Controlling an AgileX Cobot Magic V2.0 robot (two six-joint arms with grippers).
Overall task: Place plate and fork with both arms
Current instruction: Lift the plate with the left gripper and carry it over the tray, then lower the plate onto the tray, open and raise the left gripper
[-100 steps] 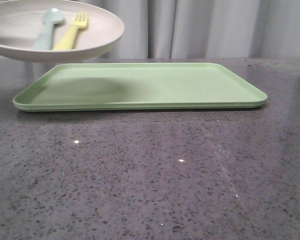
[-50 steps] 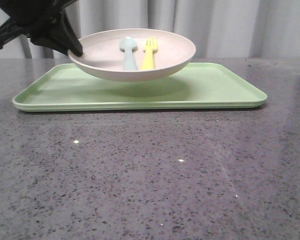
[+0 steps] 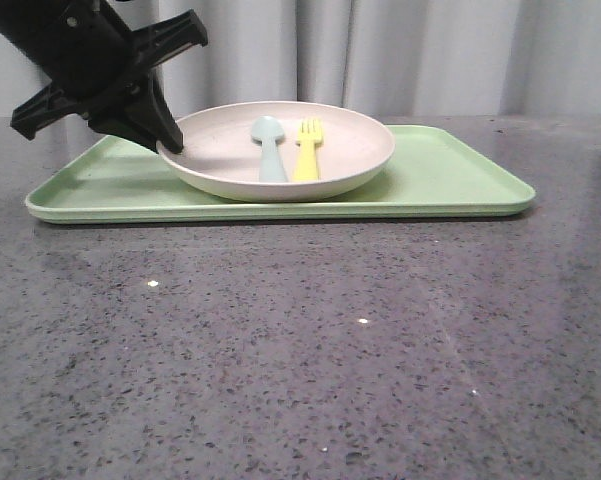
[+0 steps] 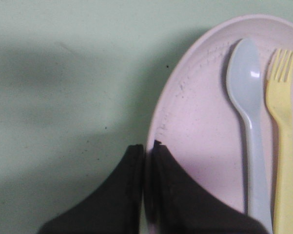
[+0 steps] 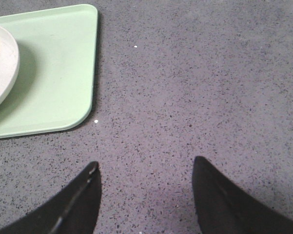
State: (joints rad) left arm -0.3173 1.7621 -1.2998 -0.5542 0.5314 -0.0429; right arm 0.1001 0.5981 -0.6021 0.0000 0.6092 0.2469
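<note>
**Plate down on the tray, left claw still on its rim**

Lowered since half a second ago, the plate point(image 3: 280, 150) now sits on the tray point(image 3: 460, 180), near the centre. Left gripper point(image 4: 149, 146) pinches the rim, one finger inside and one outside, probably to steady it until release. Inside lies the fork point(image 3: 307, 152), beside the spoon point(image 3: 269, 148), its long axis running front to back, tines pointing away. Right gripper point(image 5: 145, 168) hangs wide and empty over the table point(image 5: 195, 87), near the tray's corner
</note>
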